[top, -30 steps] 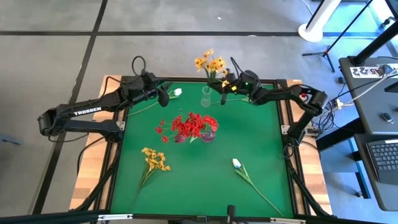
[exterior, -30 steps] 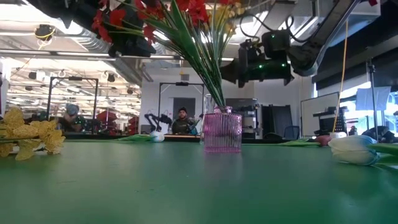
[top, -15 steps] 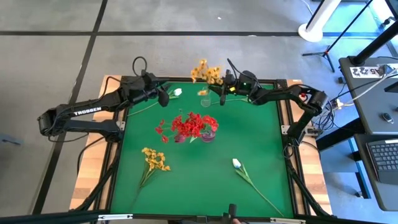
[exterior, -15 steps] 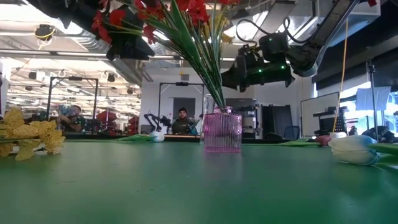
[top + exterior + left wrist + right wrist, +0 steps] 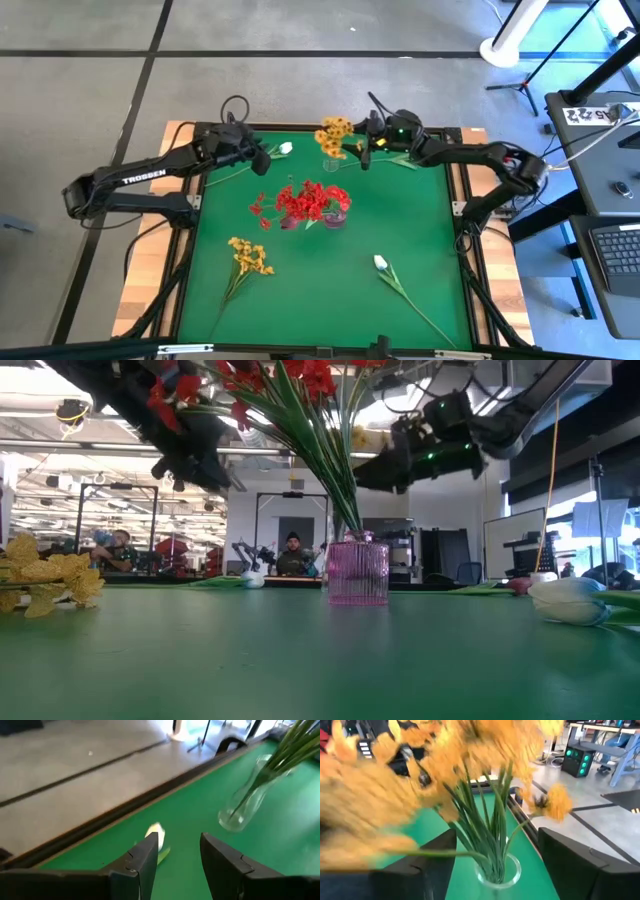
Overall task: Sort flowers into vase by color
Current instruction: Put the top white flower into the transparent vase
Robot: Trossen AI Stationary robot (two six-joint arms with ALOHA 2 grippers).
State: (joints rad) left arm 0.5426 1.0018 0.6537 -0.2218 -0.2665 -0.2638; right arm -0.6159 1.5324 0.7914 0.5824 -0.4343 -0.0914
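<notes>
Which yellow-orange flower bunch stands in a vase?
The yellow-orange bunch at the table's far edge, in the clear vase; the other yellow-orange bunch lies flat on the green mat.

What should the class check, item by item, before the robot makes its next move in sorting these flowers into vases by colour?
1. Yellow bunch stands with its stems in the clear vase: ok.
2. Right gripper open and off the stems: ok; its fingers stand either side of the vase.
3. Red bunch sits in the pink vase: ok.
4. Left gripper open above the white tulip at the far edge: ok, nothing held.
5. Loose flowers left on the green table, a second yellow bunch and another white tulip: not ok, unsorted.
6. A vase for the white tulips: cannot tell.
</notes>
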